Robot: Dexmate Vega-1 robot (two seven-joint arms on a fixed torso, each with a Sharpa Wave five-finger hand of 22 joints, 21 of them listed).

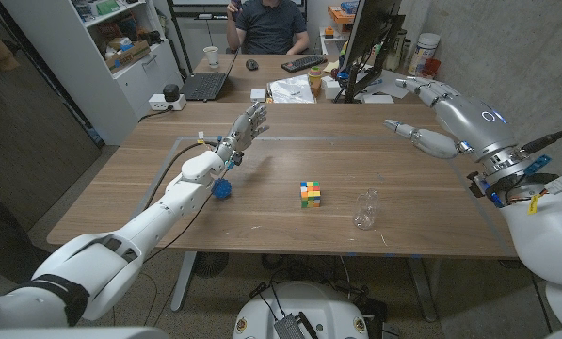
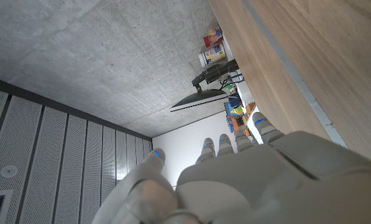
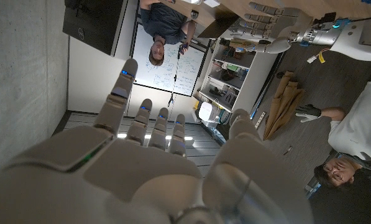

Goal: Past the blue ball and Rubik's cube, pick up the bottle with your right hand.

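On the wooden surface (image 1: 431,179), a clear plastic bottle (image 1: 365,209) lies right of the multicoloured Rubik's cube (image 1: 310,194). I see my right hand (image 1: 422,113) raised with fingers spread, empty. My left hand (image 1: 246,126) is spread too.

In front of me is a long brown wooden worktop (image 1: 290,160). Behind it stands a second wooden desk (image 1: 262,68) with a black open laptop (image 1: 208,85), a black keyboard (image 1: 304,64) and a white paper cup (image 1: 212,55). A person in a dark shirt (image 1: 271,24) sits there. A white shelf cabinet (image 1: 120,47) stands on one side. The wall is bare grey concrete (image 2: 123,56).
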